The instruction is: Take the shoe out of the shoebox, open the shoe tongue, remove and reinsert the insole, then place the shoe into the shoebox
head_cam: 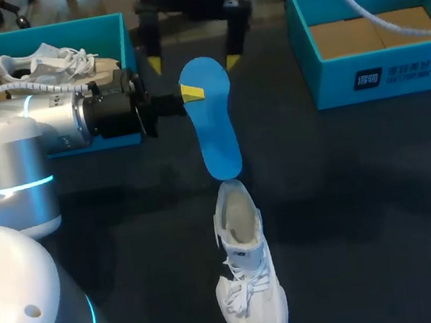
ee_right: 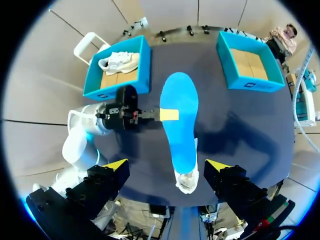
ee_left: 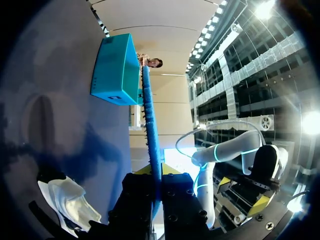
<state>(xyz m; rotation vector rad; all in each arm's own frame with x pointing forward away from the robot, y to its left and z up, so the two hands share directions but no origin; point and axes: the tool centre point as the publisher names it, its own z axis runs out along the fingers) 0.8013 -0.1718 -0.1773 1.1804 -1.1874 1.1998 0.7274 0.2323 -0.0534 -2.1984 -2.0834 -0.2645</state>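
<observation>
The dark bench (head_cam: pixel 351 189) fills the head view; a teal shoebox (head_cam: pixel 118 37) sits at its upper left with a second white shoe (head_cam: pixel 44 64) lying inside, and another teal shoebox (head_cam: pixel 366 76) sits at the upper right, showing only its cardboard floor. The left arm (head_cam: pixel 38 128) comes in from the left edge and lies level across the front of the upper-left box. The white shoe (head_cam: pixel 250 287) stands on the bench at lower centre, toe toward the bottom edge, opening facing up and laces loose. The blue insole (head_cam: pixel 217 128) hangs in the middle of the frame, above the shoe; its lower end meets the shoe's opening in the picture, though whether they touch cannot be told. The left end effector (head_cam: pixel 192 93) pinches the insole's edge near its wider upper end, a yellow tip on each face. The right end effector (head_cam: pixel 193 63) is at top centre, its fingers spread wide and holding nothing.
</observation>
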